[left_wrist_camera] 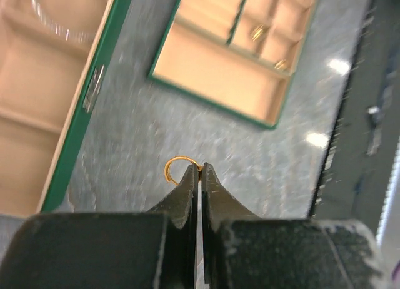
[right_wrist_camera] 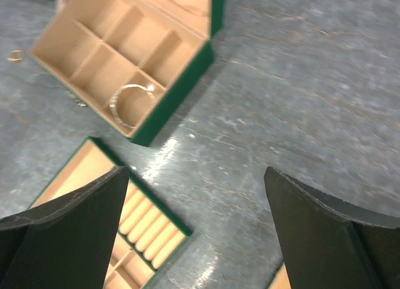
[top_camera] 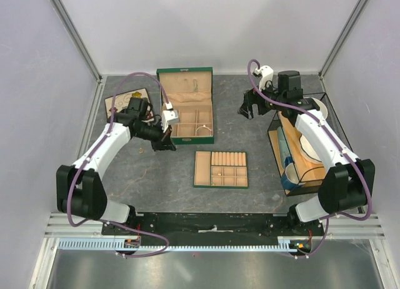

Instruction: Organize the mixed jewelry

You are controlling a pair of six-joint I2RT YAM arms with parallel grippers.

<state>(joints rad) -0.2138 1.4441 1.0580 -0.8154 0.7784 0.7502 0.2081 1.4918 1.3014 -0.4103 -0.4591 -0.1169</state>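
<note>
My left gripper (left_wrist_camera: 200,170) is shut on a small gold ring (left_wrist_camera: 177,166) and holds it above the grey table between the green jewelry box (left_wrist_camera: 81,114) and the tan divided tray (left_wrist_camera: 212,82). In the top view it (top_camera: 167,142) hangs by the box's front left corner. Tiny gold pieces (left_wrist_camera: 257,31) lie in the tray's small compartments. The silvery bangle (right_wrist_camera: 131,104) lies in the box's front right compartment (top_camera: 201,130). My right gripper (right_wrist_camera: 195,172) is open and empty, above bare table right of the box (top_camera: 247,107).
The box (top_camera: 184,107) stands open at the back middle, lid up. The tray (top_camera: 220,169) with ring rolls lies in front of it. A glass-sided container (top_camera: 300,151) stands at the right. A tan card (top_camera: 125,101) lies back left. A tiny gold piece (right_wrist_camera: 15,54) lies beside the box.
</note>
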